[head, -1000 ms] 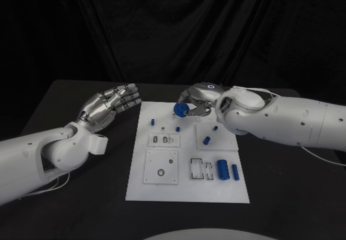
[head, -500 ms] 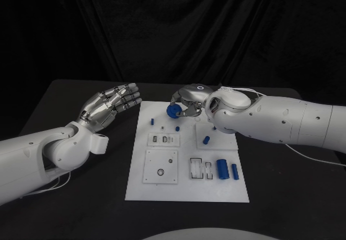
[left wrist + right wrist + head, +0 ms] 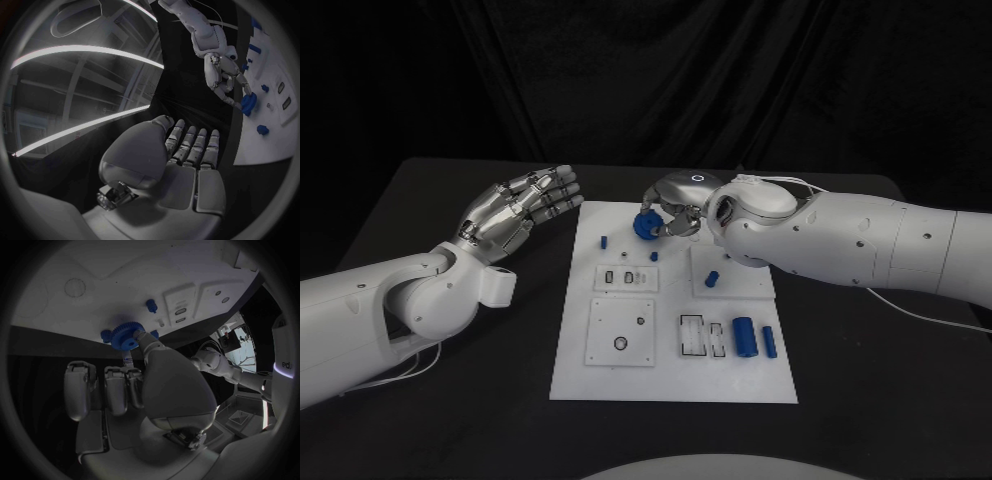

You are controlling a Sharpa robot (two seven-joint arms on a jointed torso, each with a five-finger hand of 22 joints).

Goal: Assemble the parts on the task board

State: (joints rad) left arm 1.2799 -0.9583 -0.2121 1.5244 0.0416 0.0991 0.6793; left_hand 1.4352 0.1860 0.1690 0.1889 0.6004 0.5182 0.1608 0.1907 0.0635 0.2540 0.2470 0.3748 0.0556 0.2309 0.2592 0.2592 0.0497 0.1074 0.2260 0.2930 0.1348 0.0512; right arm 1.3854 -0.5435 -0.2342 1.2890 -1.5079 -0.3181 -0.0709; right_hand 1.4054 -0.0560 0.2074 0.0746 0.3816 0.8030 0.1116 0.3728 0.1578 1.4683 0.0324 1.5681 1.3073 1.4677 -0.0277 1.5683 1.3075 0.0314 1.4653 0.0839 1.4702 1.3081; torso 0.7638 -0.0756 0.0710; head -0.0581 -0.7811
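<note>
Shifted leftward with right hand (image 3: 678, 205): toothed blue plastic gear (image 3: 646, 225), pinched in fingers, held roughly flat over white task board (image 3: 675, 375). Left hand (image 3: 519, 212) raised, fingers apart, empty.

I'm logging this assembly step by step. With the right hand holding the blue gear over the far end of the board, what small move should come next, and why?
Probably lower the gear onto the board beneath it. The right hand pinches the gear above the board's far end, not yet seated, and the left hand is open beside the board, out of the way. Which peg it belongs on is too small to tell.
</note>
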